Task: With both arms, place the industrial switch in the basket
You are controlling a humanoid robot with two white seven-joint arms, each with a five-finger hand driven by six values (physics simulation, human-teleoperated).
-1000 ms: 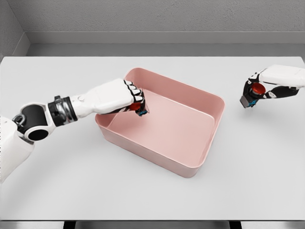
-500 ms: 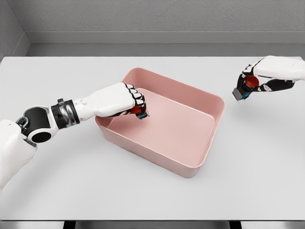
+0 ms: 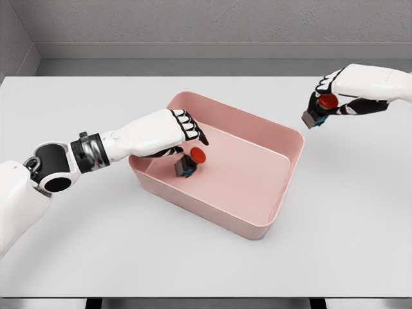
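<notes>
Dropping our first industrial switch (image 3: 187, 163) into the pink basket (image 3: 283, 193), we see it below the spread fingers (image 3: 192, 127) of our left hand (image 3: 168, 132). Our right hand (image 3: 338, 93) pinches the second switch (image 3: 317, 111) above the worktop (image 3: 347, 212), beside the basket; next we judge it must travel over the rim.

Even, soft light falls from above across the white desk (image 3: 206, 257), bright with no glare. Shadows are faint: a pale one hugs the pink basket (image 3: 283, 193) along its near rim, a darker one lies inside its left wall. Everything renders sharp, no blur, no edge distortion.
</notes>
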